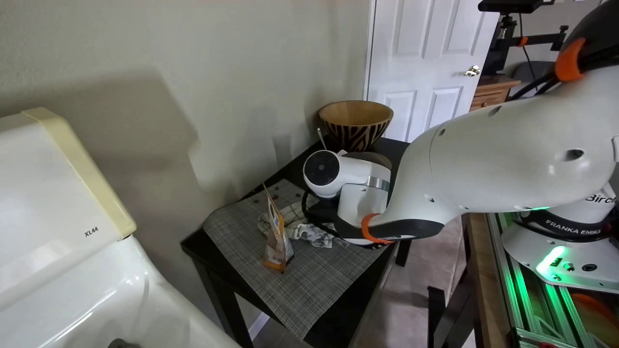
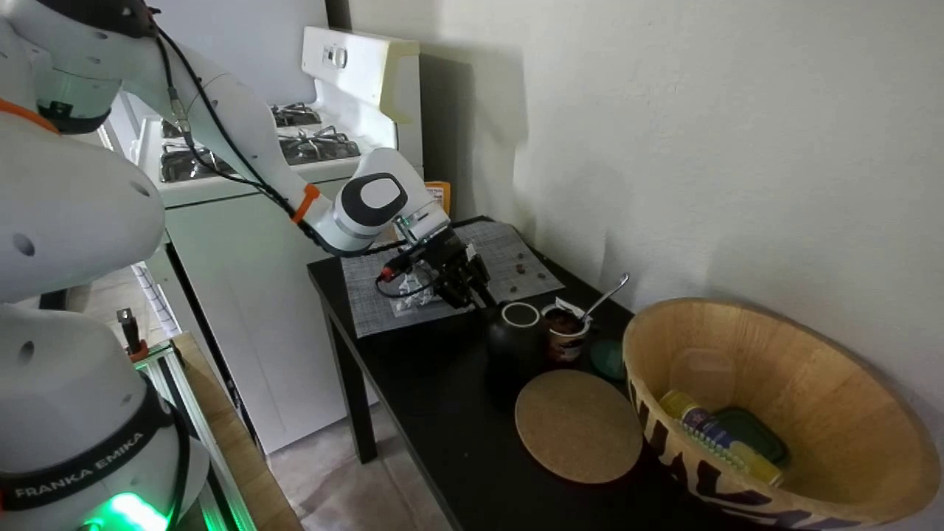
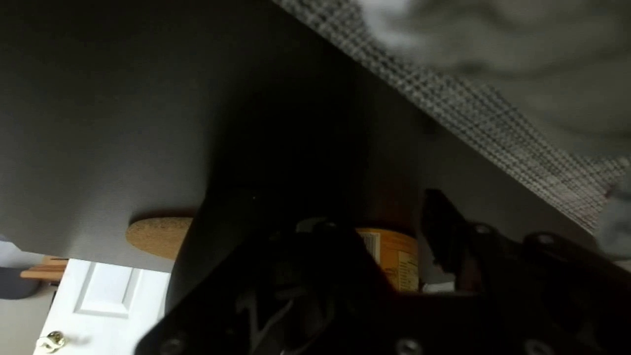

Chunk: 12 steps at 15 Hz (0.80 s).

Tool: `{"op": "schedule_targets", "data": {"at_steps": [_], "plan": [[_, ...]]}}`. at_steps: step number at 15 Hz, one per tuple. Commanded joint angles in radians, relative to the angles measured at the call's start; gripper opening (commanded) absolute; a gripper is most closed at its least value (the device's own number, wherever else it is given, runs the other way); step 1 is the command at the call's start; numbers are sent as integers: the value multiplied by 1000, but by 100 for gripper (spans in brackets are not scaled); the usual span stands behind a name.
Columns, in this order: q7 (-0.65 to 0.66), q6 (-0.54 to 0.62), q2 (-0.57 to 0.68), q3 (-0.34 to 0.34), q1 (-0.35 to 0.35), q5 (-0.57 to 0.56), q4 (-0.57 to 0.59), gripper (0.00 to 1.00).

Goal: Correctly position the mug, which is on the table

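The mug stood on the bare black of the table, just off the mat, and the gripper was right beside it! Bottom-up, by the look of it: the pale ring on top was narrower than the body below, more a foot than a mouth. So the job, as I read it, was not done; righting that mug seemed the whole point.

Now the jaws: they looked spread. In the wrist view a finger stood out alone, a gap next to it showing the tub beyond; its partner was lost in the dark against the mug. Touching or not? I could not tell. No grip showed, and the mug looked seated, though its lower edge melted into the black. In an exterior view the arm blocked that spot, so no help there.

What was done, then? The approach, I judged, and little more. Left to do: take hold, lift, turn it over, set it mouth up, let go. And it was tight in there! The tub with its spoon crowded one side, the cork disc another, the bowl just past that.
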Motion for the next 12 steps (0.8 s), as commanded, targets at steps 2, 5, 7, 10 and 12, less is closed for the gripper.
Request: {"op": "schedule_targets", "data": {"at_steps": [2, 5, 7, 10, 12], "plan": [[93, -17, -72, -32, 42, 23, 20, 86], [116, -35, -92, -44, 23, 24, 32, 100], [128, -56, -96, -52, 8, 26, 37, 100], [141, -89, -103, -55, -12, 25, 44, 100], [143, -104, -97, -51, -22, 27, 41, 99]]}}
